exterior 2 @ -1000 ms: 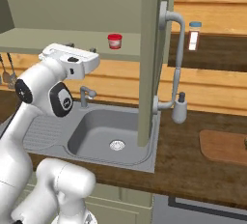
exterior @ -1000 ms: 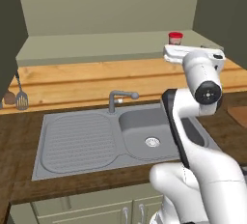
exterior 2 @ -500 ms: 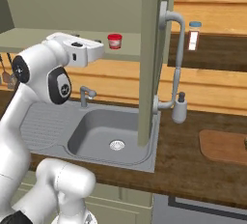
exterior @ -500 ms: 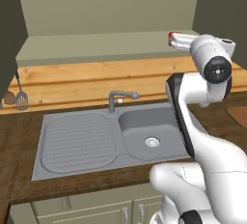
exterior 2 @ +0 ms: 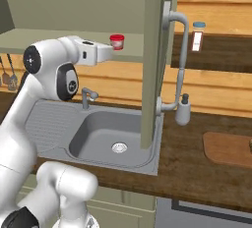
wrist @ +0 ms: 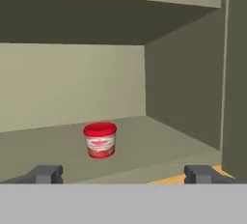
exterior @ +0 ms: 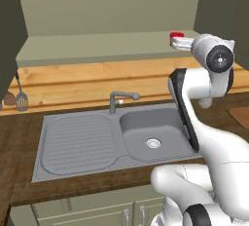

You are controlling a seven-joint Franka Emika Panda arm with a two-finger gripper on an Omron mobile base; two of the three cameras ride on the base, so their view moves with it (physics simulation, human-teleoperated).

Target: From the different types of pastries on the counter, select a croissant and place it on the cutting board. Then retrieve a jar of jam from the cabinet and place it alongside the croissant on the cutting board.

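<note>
**A:** Left base view: the arm reaches up to the open cabinet (exterior: 97, 45), and the jar of jam (exterior: 176, 36) sits on its pale shelf near the right end, just past the hand. Sink (exterior: 92, 140) and tap (exterior: 118, 100) are below, and a spatula (exterior: 21, 101) hangs at the left.

**B:** Right base view?

**A:** Same jar (exterior 2: 116, 41) close to the shelf's front edge, with the gripper (exterior 2: 109, 50) right up beside it. Can't tell if they touch. A bit of the cutting board (exterior 2: 227, 148) lies at the worktop's right end, and a blue-capped shaker (exterior 2: 198, 35) stands higher up.

**B:** Hand view?

**A:** The jar (wrist: 100, 140) stands upright mid-shelf, ahead of the gripper (wrist: 124, 174). The fingers (wrist: 44, 174) are spread wide, holding nothing.
</note>
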